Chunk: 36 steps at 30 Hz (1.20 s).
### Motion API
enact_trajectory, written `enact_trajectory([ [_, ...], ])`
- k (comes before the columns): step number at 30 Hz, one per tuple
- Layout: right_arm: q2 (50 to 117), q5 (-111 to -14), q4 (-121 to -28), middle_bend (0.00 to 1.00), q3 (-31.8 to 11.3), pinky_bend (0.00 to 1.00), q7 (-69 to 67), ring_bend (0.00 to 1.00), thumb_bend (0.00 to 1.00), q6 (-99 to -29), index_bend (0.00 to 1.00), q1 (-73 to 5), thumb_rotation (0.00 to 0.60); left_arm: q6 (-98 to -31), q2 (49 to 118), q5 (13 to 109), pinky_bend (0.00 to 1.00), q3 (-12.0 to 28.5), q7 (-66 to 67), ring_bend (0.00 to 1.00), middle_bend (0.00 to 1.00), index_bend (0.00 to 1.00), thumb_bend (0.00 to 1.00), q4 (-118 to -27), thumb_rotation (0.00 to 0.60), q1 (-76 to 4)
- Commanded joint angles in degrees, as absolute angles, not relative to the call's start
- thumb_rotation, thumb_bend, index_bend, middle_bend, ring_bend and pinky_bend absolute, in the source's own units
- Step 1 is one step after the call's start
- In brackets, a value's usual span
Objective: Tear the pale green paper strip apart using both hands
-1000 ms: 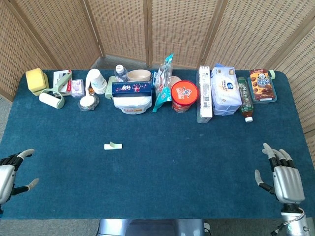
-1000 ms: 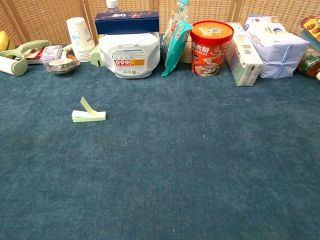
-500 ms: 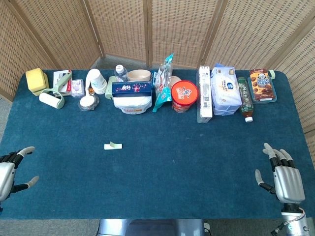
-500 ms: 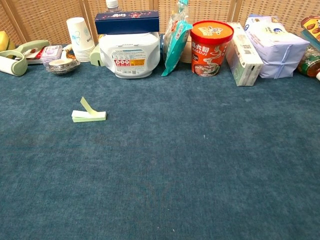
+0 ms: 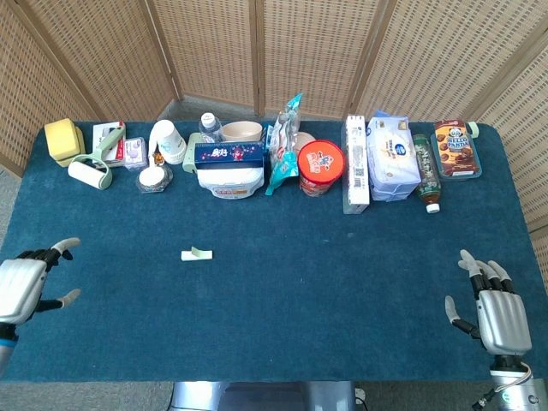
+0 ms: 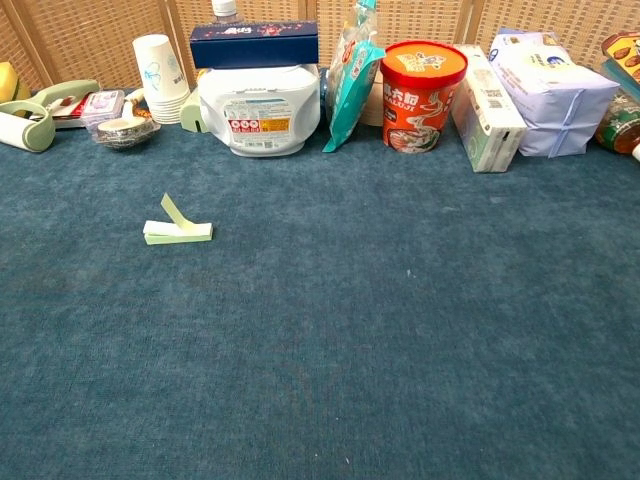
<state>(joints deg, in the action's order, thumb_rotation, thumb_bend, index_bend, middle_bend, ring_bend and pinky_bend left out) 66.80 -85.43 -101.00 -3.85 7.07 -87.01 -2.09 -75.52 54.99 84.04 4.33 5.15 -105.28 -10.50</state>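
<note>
Dark blue carpeted table: your work surface, filling both views.

Row of goods along the far edge. White plastic tub with a red-and-white label, near the middle, carrying a dark blue flat box on its lid. To its right, a teal foil snack bag standing upright, then a red round instant-noodle cup, then a tall white carton and a pale lilac soft pack of tissues. To the tub's left, a stack of white paper cups and a pale green lint roller.

Your right hand: near right corner of the table in the head view, palm down, fingers spread and pointing away from you, holding nothing.

Your left hand: near left edge in the head view, fingers apart and reaching toward the table's middle, holding nothing.

Pale green paper strip: lying on the bare carpet left of centre, well apart from both hands and nearer your left. Long axis runs left to right across the table. One end is folded up and tilts toward the far-left corner; the rest lies flat. Still in one piece.
</note>
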Motion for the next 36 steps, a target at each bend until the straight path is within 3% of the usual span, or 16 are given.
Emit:
enact_trajectory([
  [1,66.86,-85.30,-101.21,0.28,-3.89,0.14,7.51,0.18,0.46,-86.85,0.02,-2.19,0.490,-70.25,55.76,81.57,0.59,6.66,4.47,0.63,0.60,0.23,0.14,-102.53,0.600,-14.86],
  [3,66.82,-85.24,-101.41,0.28,-3.94,0.14,7.69,0.18,0.46,-86.84,0.02,-2.22,0.490,-68.40,56.41,81.34,0.69,7.37,3.06,0.75,0.71,0.24,0.14,-101.06,0.589,-16.60],
  [7,66.66,-85.13,-101.71,0.28,-4.10,0.14,8.04,0.18,0.46,-87.02,0.02,-2.21,0.491,-63.95,57.97,81.34,0.86,8.31,1.81,0.95,0.93,0.28,0.10,-96.93,0.411,-20.65],
  [10,66.65,-85.04,-101.76,0.28,-4.11,0.14,8.13,0.18,0.46,-86.94,0.02,-2.24,0.490,-61.18,58.19,81.34,0.94,8.24,1.76,1.00,0.99,0.29,0.05,-95.91,0.284,-22.68],
  [14,66.79,-84.89,-101.57,0.28,-4.15,0.14,8.08,0.18,0.46,-86.79,0.02,-2.32,0.489,-55.93,57.77,81.34,0.98,7.88,1.56,1.00,1.00,0.29,0.05,-95.78,0.246,-26.05],
  [16,66.85,-84.83,-101.49,0.28,-4.19,0.14,8.03,0.18,0.46,-86.77,0.02,-2.34,0.488,-54.98,57.86,81.02,0.99,7.91,2.19,1.00,1.00,0.30,0.06,-95.61,0.255,-26.90],
  [18,66.90,-84.71,-101.39,0.28,-4.24,0.14,7.99,0.18,0.46,-86.71,0.02,-2.38,0.487,-54.07,58.09,80.68,0.99,7.89,2.95,1.00,1.00,0.29,0.10,-95.57,0.312,-27.72],
  [20,66.95,-84.65,-101.29,0.28,-4.26,0.14,7.93,0.18,0.46,-86.65,0.02,-2.41,0.488,-53.24,58.35,80.24,0.99,7.87,3.50,1.00,1.00,0.29,0.15,-95.63,0.445,-28.46],
  [23,67.00,-84.63,-101.18,0.28,-4.29,0.14,7.86,0.18,0.46,-86.62,0.02,-2.45,0.490,-52.25,58.80,79.67,1.00,7.84,4.52,1.00,1.00,0.30,0.17,-95.53,0.585,-29.44],
  [36,66.96,-84.69,-100.76,0.28,-4.34,0.14,7.09,0.18,0.46,-86.99,0.02,-2.28,0.489,-49.77,63.36,74.14,1.00,8.34,10.33,1.00,1.00,0.38,0.17,-95.67,0.600,-33.18],
])
